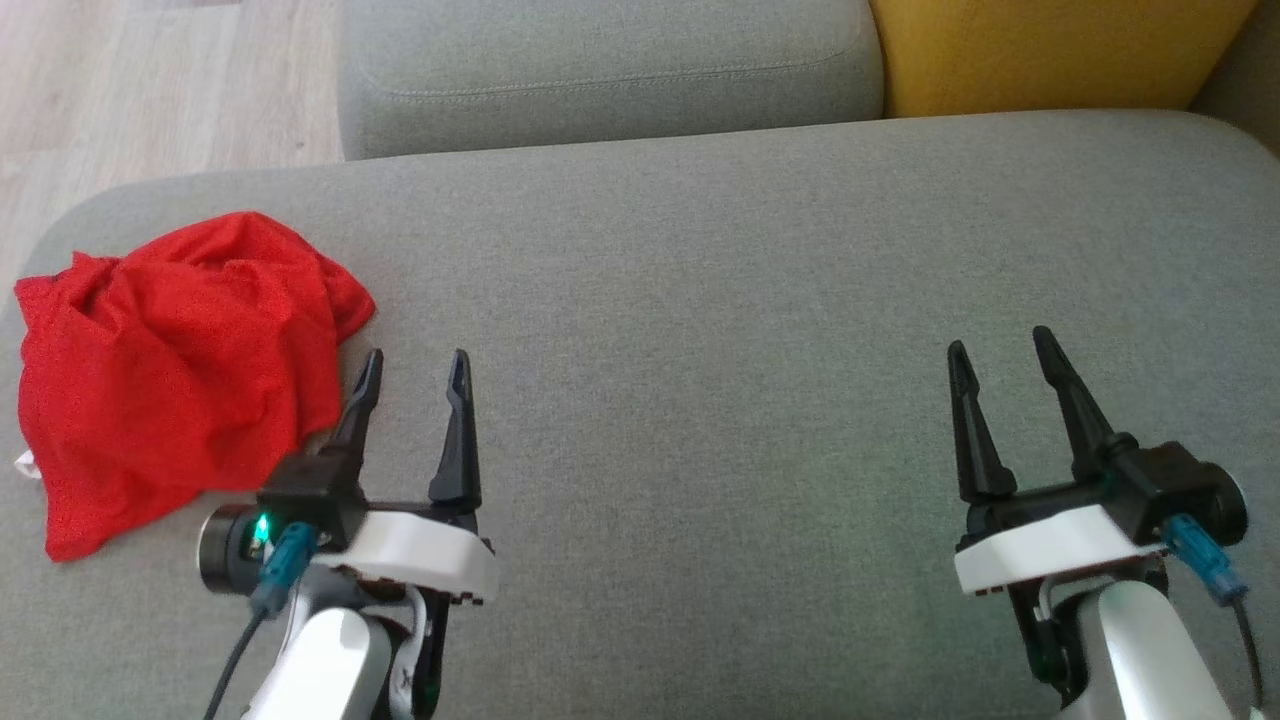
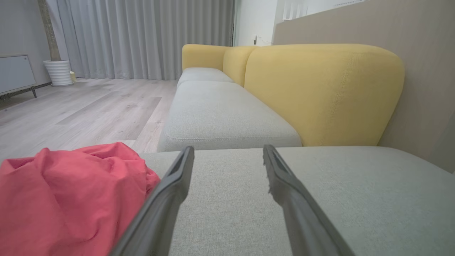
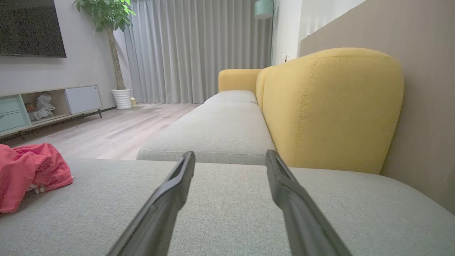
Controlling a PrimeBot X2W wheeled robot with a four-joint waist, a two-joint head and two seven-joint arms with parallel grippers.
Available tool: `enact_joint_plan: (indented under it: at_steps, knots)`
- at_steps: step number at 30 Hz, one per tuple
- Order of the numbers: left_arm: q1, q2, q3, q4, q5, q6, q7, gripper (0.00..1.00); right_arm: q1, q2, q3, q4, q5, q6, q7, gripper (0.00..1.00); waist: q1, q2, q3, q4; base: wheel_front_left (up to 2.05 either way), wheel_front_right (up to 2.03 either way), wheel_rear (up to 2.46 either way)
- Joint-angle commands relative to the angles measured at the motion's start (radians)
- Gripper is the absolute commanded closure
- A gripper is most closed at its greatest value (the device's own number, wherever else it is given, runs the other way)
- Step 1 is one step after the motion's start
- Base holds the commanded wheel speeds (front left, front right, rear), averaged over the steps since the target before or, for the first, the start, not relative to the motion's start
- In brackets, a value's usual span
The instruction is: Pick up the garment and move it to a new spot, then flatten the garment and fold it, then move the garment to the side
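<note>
Left gripper (image 1: 415, 357): jaws spread, nothing between them, fingers low over the grey seat cushion (image 1: 750, 280). Right gripper (image 1: 1000, 340): jaws spread too, empty, well apart from the left one, with bare cushion between them.

Red garment (image 1: 170, 380) lies crumpled in a heap at the cushion's left end, just beside the left gripper's outer finger; can't tell if they touch.

Head view gives the heap's full outline and a white tag (image 1: 27, 463) at its left edge. The wrist views add the room: curtains (image 2: 142, 35), a yellow backrest (image 3: 330, 106), a TV (image 3: 32, 28) and a potted plant (image 3: 113, 46).

The garment sits near the cushion's rounded left edge, wood floor (image 1: 150, 80) beyond it. A second grey cushion (image 1: 600, 70) abuts the far edge. Open cushion runs right of the heap.
</note>
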Motion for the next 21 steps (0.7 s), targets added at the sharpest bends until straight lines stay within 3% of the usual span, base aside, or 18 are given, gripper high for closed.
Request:
enact_joint_plan:
  at_steps: [1,7,14,21]
  knots:
    - [-0.044,-0.003,0.047,-0.043,0.017,-0.005,-0.017,0.0,-0.029,0.001,0.026,-0.028,-0.007,-0.001,-0.017,0.0,0.0,0.0,-0.001,0.002,0.0,0.0,0.0]
    - [-0.008,-0.06,0.118,-0.042,0.021,-0.068,-0.034,0.0,-0.026,0.001,0.038,-0.007,0.102,-0.001,-0.034,0.0,0.0,0.0,-0.007,0.006,0.0,0.0,0.0]
    - [0.025,-0.106,0.181,0.003,0.086,-0.15,-0.055,0.0,-0.026,0.001,0.067,0.016,0.122,-0.001,-0.027,0.0,0.0,0.0,-0.011,0.006,0.0,0.0,0.0]
    - [0.026,-0.124,0.209,0.03,0.128,-0.183,-0.061,0.0,-0.029,0.001,0.072,0.024,0.144,-0.001,-0.026,0.0,0.0,0.0,-0.011,0.005,0.0,0.0,0.0]
